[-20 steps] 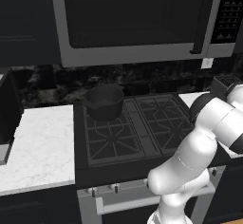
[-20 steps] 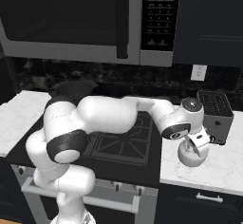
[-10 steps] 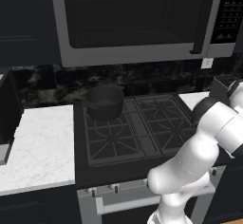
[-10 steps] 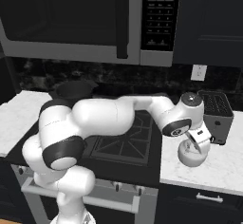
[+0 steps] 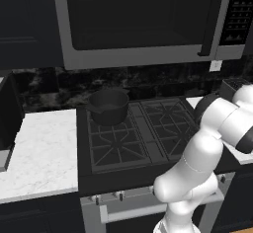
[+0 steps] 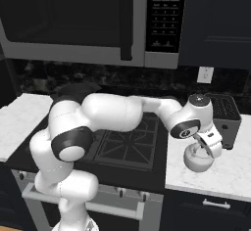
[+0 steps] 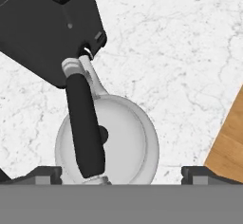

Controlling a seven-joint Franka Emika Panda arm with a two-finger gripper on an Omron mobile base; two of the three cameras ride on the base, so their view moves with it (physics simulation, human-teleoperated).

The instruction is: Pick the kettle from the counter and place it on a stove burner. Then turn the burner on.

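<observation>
The small white-silver kettle stands on the white marble counter to the right of the cooktop. From above in the hand view, the kettle has a dark handle running across its lid. My gripper hangs right over it, open. In the hand view my gripper has its fingertips set wide apart, one on each side of the kettle body, and holds nothing. The black stove burners lie to the left, and the front right burner is nearest the kettle.
A wide dark-grey saucepan occupies the back left burner. A black toaster stands just behind the kettle, and the toaster almost touches the handle's end. The microwave hangs overhead. Stove knobs line the front panel.
The hand has risen a little away from the kettle and the arm's elbow has swung. The kettle has not moved.
</observation>
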